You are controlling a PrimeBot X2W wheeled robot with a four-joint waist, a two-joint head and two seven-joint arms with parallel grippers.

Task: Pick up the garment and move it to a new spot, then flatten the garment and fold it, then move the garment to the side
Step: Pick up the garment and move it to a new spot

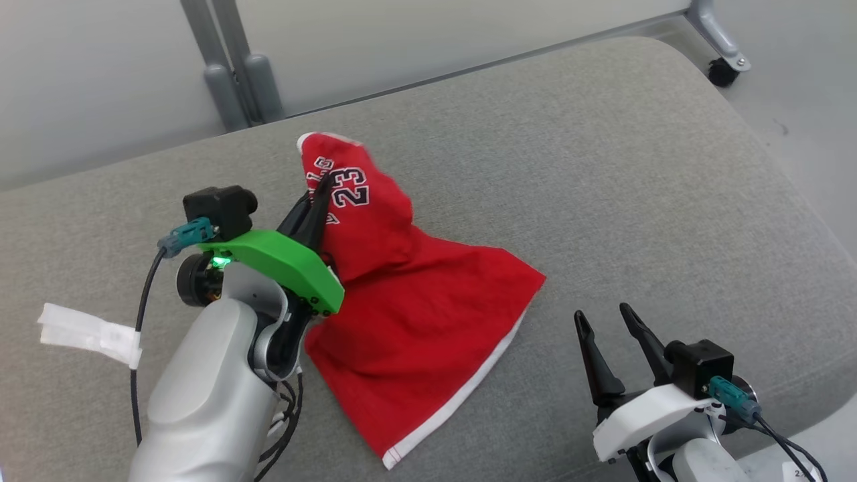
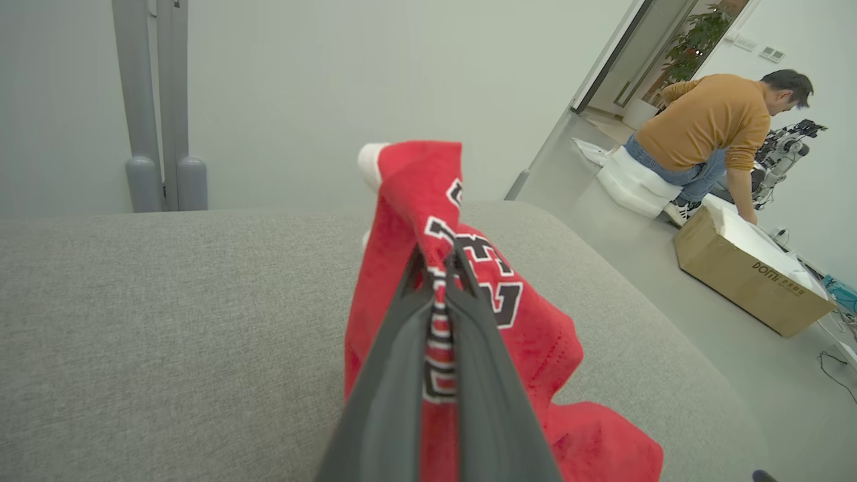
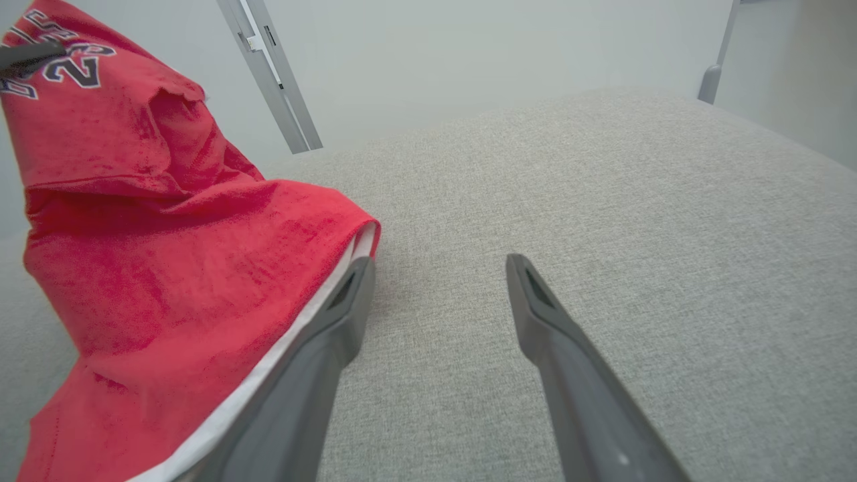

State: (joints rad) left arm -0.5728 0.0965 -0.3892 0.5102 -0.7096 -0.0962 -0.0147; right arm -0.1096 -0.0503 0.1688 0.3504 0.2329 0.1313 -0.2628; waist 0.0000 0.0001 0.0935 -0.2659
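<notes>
The red garment (image 1: 415,314) lies left of centre on the grey padded surface (image 1: 636,167). Its numbered end is raised in a peak and its white-trimmed hem rests flat nearer you, so its long axis runs from far left to near right. Your left jaws are clamped on that raised end beside the 23. Your right jaws stand wide and empty just right of the hem's corner, which I judge makes that arm the nearer one for the free end.
</notes>
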